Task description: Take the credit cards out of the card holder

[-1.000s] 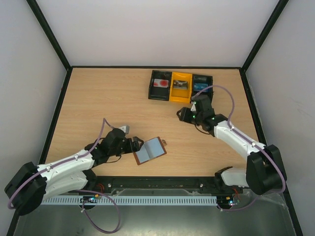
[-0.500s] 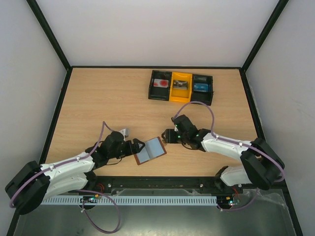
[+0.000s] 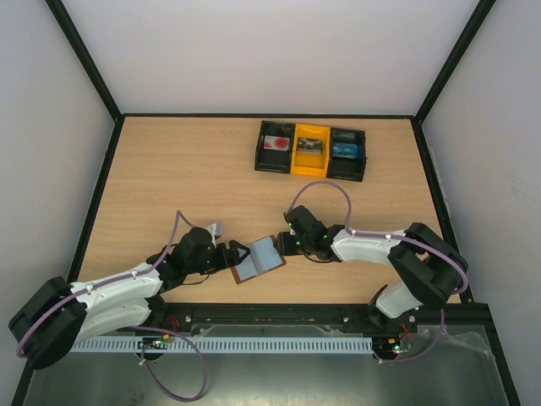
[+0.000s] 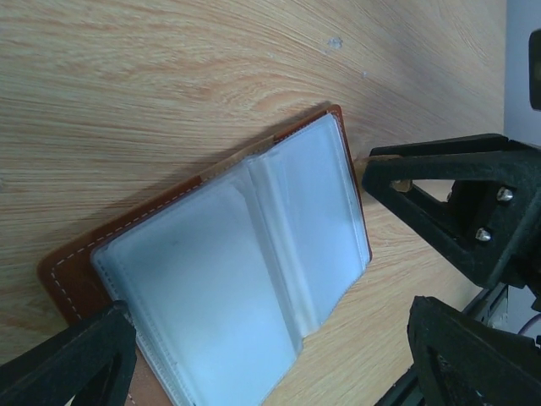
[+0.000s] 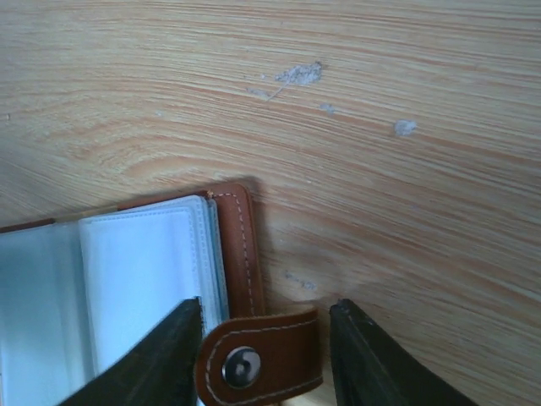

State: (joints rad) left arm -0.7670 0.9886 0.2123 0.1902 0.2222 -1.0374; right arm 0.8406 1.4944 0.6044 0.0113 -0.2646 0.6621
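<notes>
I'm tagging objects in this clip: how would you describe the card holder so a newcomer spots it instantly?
On the table, look near the near edge, between the left gripper and right gripper. The card holder lies open there: a brown leather booklet with pale blue-grey clear sleeves and a snap tab, unlike the black-and-yellow tray at the far side.

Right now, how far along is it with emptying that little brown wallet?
Done, it seems: three credit cards lie in the tray, one per compartment, and the clear sleeves of the open card holder look empty. In hand: the right end effector straddles the snap tab; the left end effector sits open at the opposite edge. Left: little, unless hidden sleeves hold more.
</notes>
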